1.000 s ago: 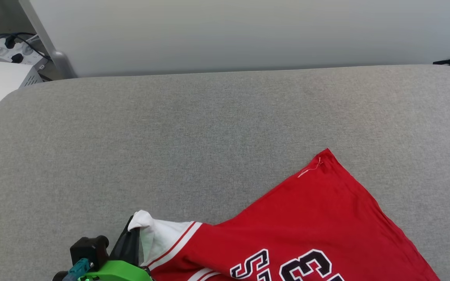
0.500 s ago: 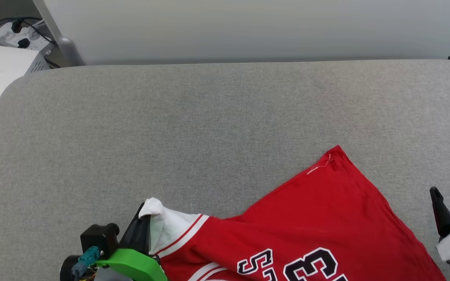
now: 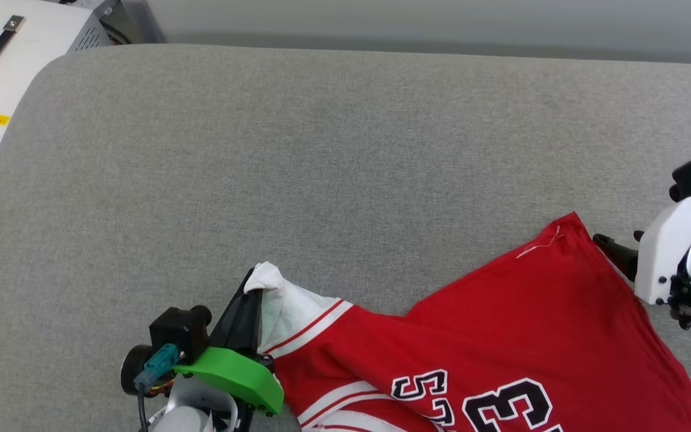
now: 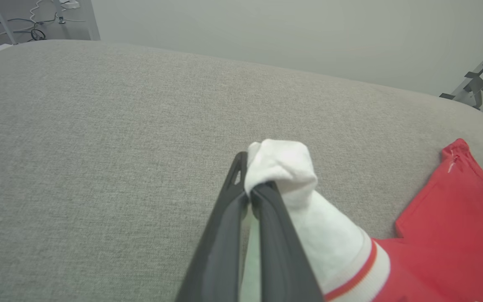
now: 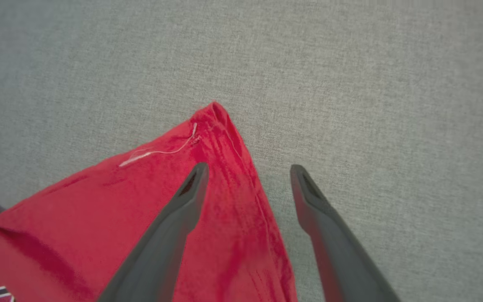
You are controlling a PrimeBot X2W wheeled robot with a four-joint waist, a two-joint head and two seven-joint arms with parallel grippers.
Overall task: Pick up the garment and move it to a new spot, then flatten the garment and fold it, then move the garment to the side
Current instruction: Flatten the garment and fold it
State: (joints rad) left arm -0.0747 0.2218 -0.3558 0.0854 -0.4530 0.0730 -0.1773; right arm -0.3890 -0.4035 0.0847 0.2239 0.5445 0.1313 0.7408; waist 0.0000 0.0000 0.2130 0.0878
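Shirt [image 3: 501, 336] lies on the grey pad [image 3: 321, 150], near right in head view, mostly flat, w/ one red corner pointing away from me. Red body, white sleeve w/ red stripes. The black-and-white numerals are cut off by the pic's bottom edge. A loose white thread sits by the far corner. My left gripper [image 4: 250, 188] is clamped on the bunched sleeve tip, which bulges white past my fingers. My right gripper [image 5: 248, 170] is spread wide just short of that corner, one finger over red cloth, the other over bare pad; can't tell if either touches. A white box [image 3: 15, 54] w/ black handle sits beyond the pad's far left corner, partly cut off.
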